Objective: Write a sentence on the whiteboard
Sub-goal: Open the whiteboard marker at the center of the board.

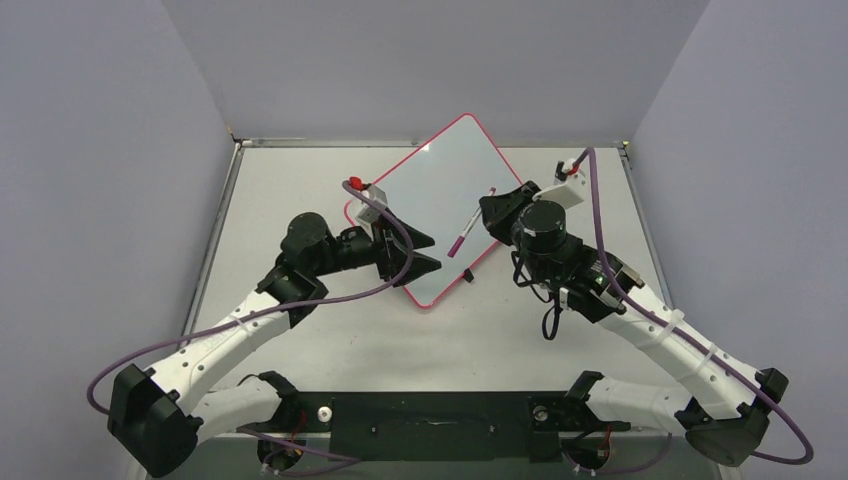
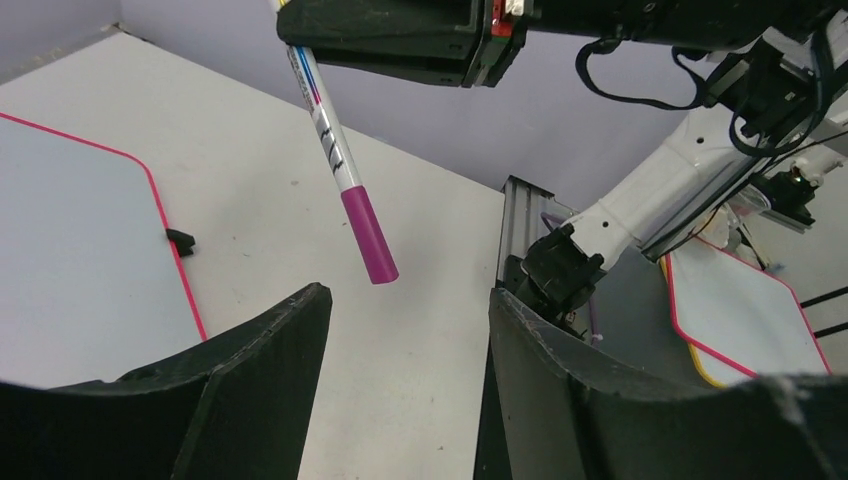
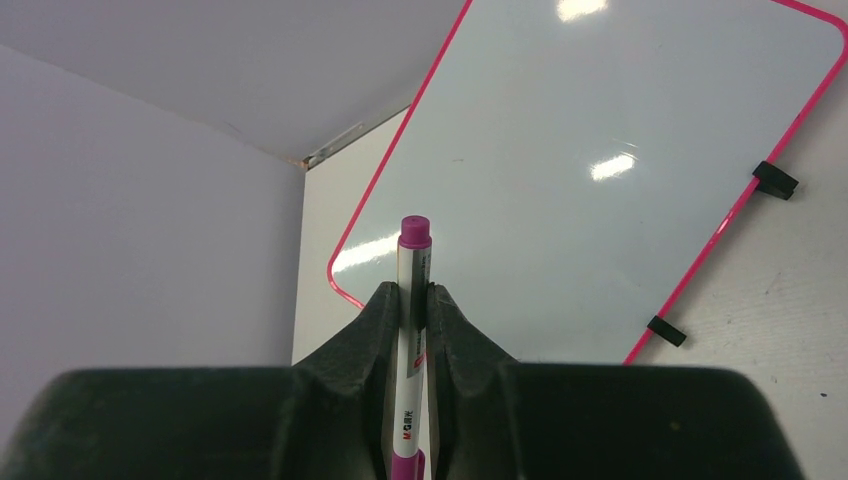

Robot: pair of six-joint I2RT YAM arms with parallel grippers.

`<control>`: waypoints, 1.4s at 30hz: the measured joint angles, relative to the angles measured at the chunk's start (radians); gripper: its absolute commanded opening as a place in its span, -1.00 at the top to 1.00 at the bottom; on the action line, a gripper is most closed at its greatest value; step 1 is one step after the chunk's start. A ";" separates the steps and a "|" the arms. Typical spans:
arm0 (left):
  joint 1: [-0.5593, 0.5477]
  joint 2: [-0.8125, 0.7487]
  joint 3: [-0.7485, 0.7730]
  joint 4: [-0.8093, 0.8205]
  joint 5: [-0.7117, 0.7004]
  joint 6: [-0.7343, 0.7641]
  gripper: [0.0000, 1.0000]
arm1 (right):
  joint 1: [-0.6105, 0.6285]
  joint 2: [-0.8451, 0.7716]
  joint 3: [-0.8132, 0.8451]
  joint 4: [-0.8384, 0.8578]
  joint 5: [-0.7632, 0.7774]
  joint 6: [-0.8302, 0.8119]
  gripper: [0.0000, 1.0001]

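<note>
The only legible print is on the white barrel of the marker (image 3: 407,400), seen in the right wrist view: a small red brand mark reading "M&G", followed by two black Chinese characters too small to make out, running lengthwise near the 6 o'clock edge of that view. In the left wrist view the same barrel carries short black strokes and coloured lines near 12 o'clock, too blurred to read

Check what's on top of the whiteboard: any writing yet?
No writing on the visible whiteboard surface. The capped marker, clamped in the right gripper, hangs above it. The left gripper hides part of the near edge.
</note>
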 measured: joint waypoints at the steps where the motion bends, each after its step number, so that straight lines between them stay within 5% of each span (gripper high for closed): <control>1: -0.012 0.017 0.005 -0.004 -0.002 0.008 -0.13 | 0.008 0.002 0.001 0.001 0.003 -0.003 1.00; 13: -0.111 0.146 0.045 -0.001 -0.069 0.044 0.04 | 0.076 0.014 0.018 0.004 0.038 -0.006 1.00; 18: -0.122 0.146 0.045 0.040 -0.118 0.039 0.32 | 0.087 0.016 0.018 0.004 0.048 -0.003 1.00; 24: -0.122 0.146 0.045 0.059 -0.183 0.033 0.95 | 0.098 0.016 0.018 0.009 0.054 0.012 1.00; 29: -0.117 0.153 0.045 0.052 -0.236 0.033 1.00 | 0.101 0.010 0.017 0.014 0.069 0.018 1.00; 30: -0.118 0.153 0.045 0.051 -0.238 0.034 1.00 | 0.102 0.008 0.016 0.014 0.070 0.017 0.87; 31: -0.118 0.153 0.045 0.051 -0.239 0.037 1.00 | 0.101 0.006 0.016 0.014 0.068 0.016 0.37; 33: -0.119 0.153 0.045 0.049 -0.236 0.046 1.00 | 0.102 -0.001 0.016 0.015 0.060 0.001 -0.19; 34: -0.119 0.153 0.048 0.039 -0.231 0.054 1.00 | 0.101 -0.005 0.016 0.019 0.051 -0.008 -0.29; 42: -0.120 0.150 0.137 -0.128 -0.113 0.179 1.00 | 0.069 -0.086 -0.016 0.023 -0.078 -0.106 -0.14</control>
